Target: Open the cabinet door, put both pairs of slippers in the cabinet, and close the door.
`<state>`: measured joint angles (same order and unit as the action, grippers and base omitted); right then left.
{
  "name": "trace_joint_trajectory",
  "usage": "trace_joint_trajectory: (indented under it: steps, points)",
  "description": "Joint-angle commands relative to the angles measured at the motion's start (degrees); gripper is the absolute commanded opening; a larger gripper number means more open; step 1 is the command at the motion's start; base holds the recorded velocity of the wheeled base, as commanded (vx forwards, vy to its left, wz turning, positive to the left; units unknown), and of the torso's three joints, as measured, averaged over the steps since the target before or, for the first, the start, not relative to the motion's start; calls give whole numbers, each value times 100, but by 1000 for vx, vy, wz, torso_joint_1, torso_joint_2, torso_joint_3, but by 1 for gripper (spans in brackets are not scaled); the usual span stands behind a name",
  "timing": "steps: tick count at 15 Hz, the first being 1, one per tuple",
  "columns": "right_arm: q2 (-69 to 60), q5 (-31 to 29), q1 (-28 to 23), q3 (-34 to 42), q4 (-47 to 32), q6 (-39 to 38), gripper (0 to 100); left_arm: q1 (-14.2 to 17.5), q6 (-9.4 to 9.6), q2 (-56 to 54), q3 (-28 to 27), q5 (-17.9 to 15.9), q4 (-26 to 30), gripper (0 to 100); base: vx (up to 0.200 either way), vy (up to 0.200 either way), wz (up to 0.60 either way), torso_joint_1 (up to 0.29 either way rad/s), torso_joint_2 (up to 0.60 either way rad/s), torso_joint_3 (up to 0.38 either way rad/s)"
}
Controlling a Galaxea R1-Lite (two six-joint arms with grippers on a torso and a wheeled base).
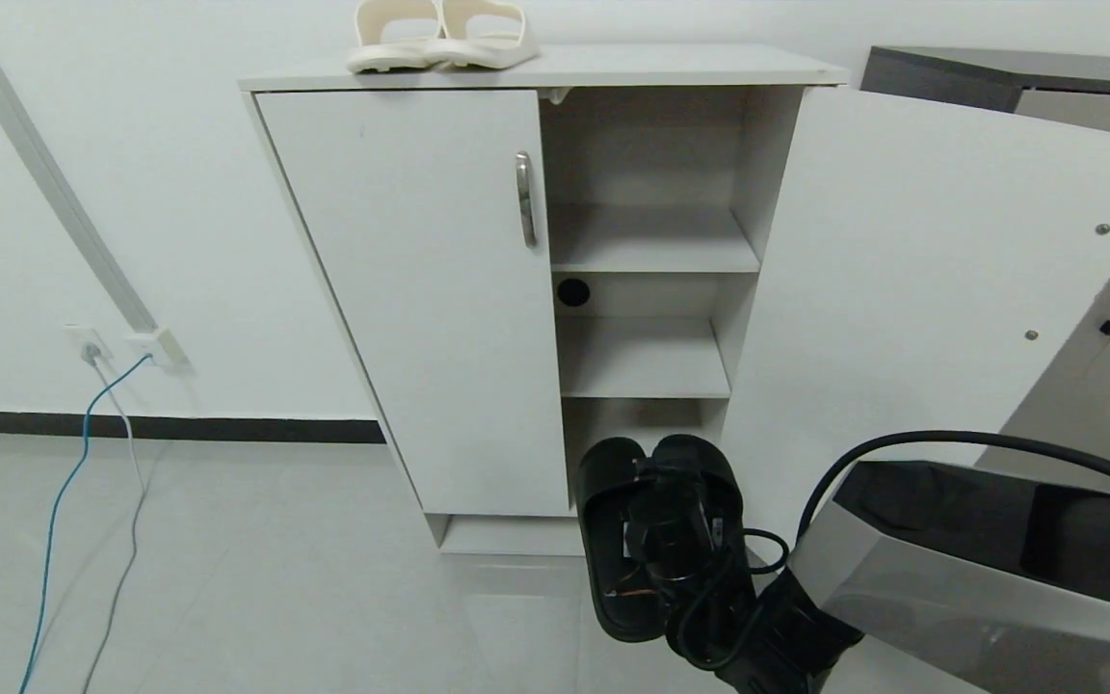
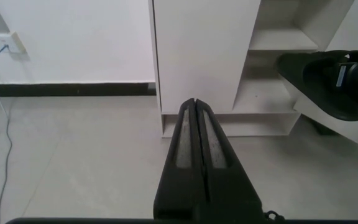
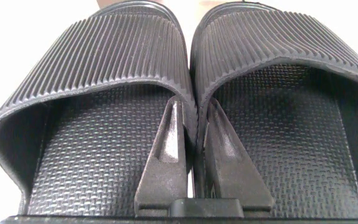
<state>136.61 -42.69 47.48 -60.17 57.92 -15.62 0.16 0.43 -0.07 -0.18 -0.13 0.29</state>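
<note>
Right hand (image 3: 194, 107) grips the black slippers (image 1: 605, 511) by their touching inner walls, so both can enter the open cabinet (image 1: 420, 289) together; left hand (image 2: 195, 104) hangs clenched, empty.

The cream slippers (image 1: 439, 39) on the cabinet top (image 1: 671, 66) are cut off by the head view's upper edge. The black slippers (image 1: 605, 492) partly hide the cabinet's lowest compartment (image 1: 613, 419); the right gripper (image 1: 659, 493) and its cables (image 1: 709, 617) cover their footbeds
</note>
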Motion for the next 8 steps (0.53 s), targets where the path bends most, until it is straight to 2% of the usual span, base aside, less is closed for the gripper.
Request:
trace_joint_trajectory:
  steps: [1,3,6,8]
  points:
    - [129,-20,-20,-91,27,-12,0,2,10,7,1,5,-3,0,0,0,0,7,2,-193]
    - [279,-55,-46,-135,580,217,0,2,10,7,9,5,-3,0,0,0,0,2,2,-188]
    - [507,-46,-143,32,2057,1192,0,2,10,7,1,5,-12,0,0,0,0,5,1,-199]
    - [709,-37,-196,23,2663,1650,0,2,10,7,1,5,-3,0,0,0,0,-2,5,-200]
